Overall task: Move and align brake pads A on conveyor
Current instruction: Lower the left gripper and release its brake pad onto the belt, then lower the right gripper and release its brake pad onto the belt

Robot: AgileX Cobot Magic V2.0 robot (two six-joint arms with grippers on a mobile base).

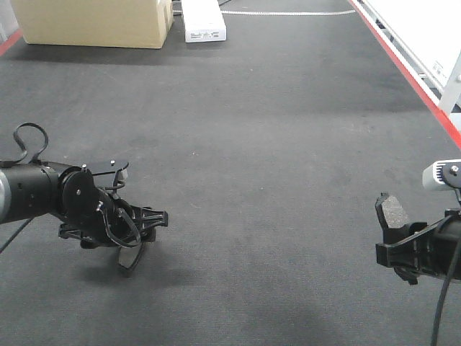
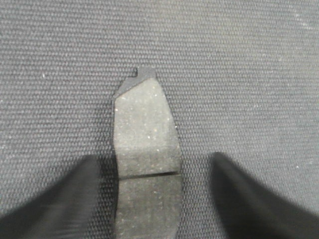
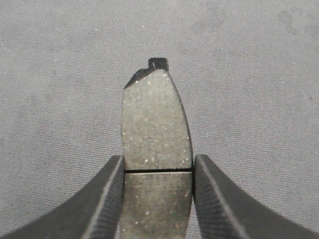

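Nearest on the left, the black left gripper (image 2: 154,164) sits low over the dark charcoal, rough-woven conveyor belt (image 1: 259,144) with its fingers (image 2: 60,204) spread apart. Between them a dark grey, slightly curved oblong brake pad (image 2: 146,134) lies flat on the belt. Its thin groove runs across it about level with the fingertips. There's a sliver of belt showing on each side, wider on the right, so neither finger touches it. A little notched tab sticks out of its far end. In the front view I honestly can't pick this pad out under the gripper.

Over on the near right, the black right gripper (image 1: 392,227) is pinching a second dark grey brake pad (image 3: 157,124). Both ribbed fingers (image 3: 107,199) are pressed against its long edges right at the groove. From the front it pokes up out of the jaws, tilted and clear of the belt, with the same little tab at its tip. The two grippers are well apart, one at each side of the belt.

Further back, a red edge strip (image 1: 403,68) runs along the right side of the belt. At the far left there's a tan cardboard box (image 1: 94,21), with a flat white box (image 1: 204,21) just beside it on its right.
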